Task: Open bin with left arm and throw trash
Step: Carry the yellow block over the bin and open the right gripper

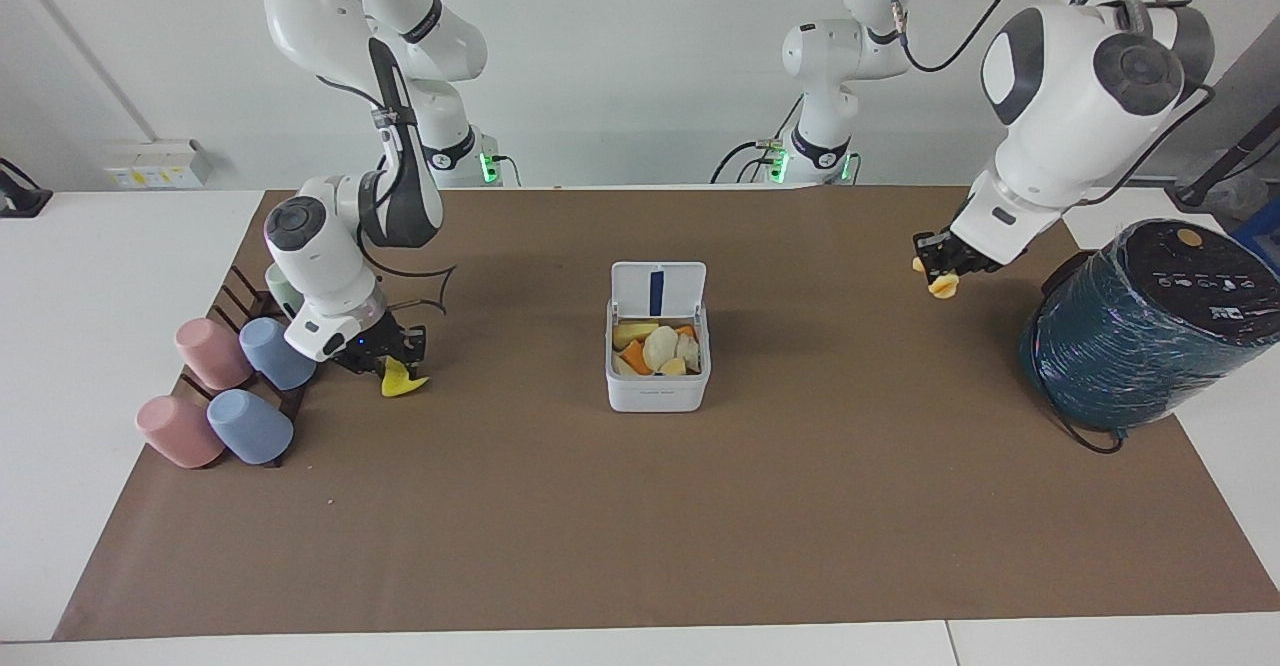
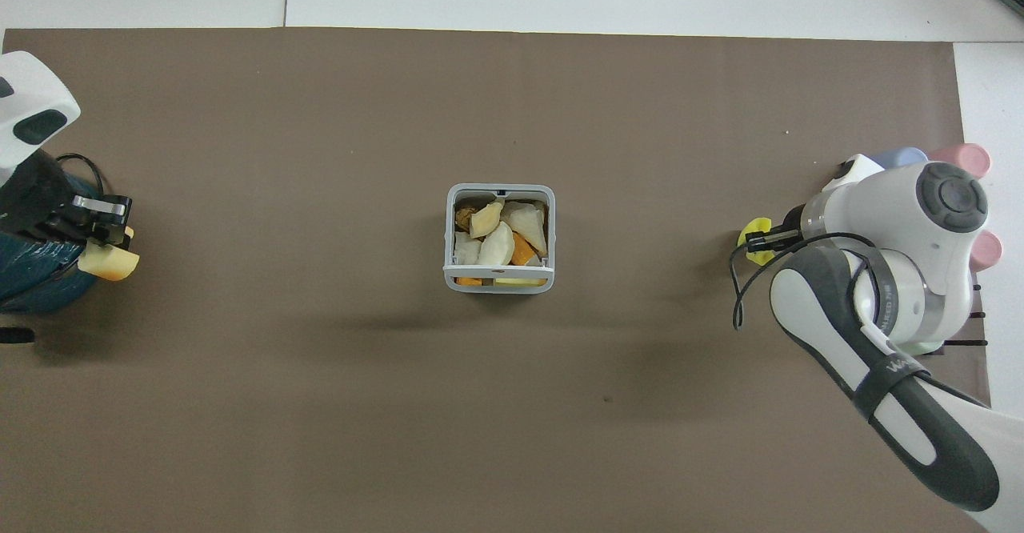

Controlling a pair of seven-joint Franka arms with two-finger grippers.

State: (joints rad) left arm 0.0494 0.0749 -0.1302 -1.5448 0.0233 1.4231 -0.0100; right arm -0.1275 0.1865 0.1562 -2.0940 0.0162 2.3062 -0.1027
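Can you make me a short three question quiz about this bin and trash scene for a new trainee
1. True or false: the bin has its lid up and scraps already inside.
2. What is the right gripper shut on?
A. a blue cup
B. the bright yellow peel
C. the bin's lid
3. Fill in: the left gripper holds a pale yellow scrap in the air, toward the end of the table where the ______ stands.

Key:
1. True.
2. B.
3. The dark teal wrapped cylinder.
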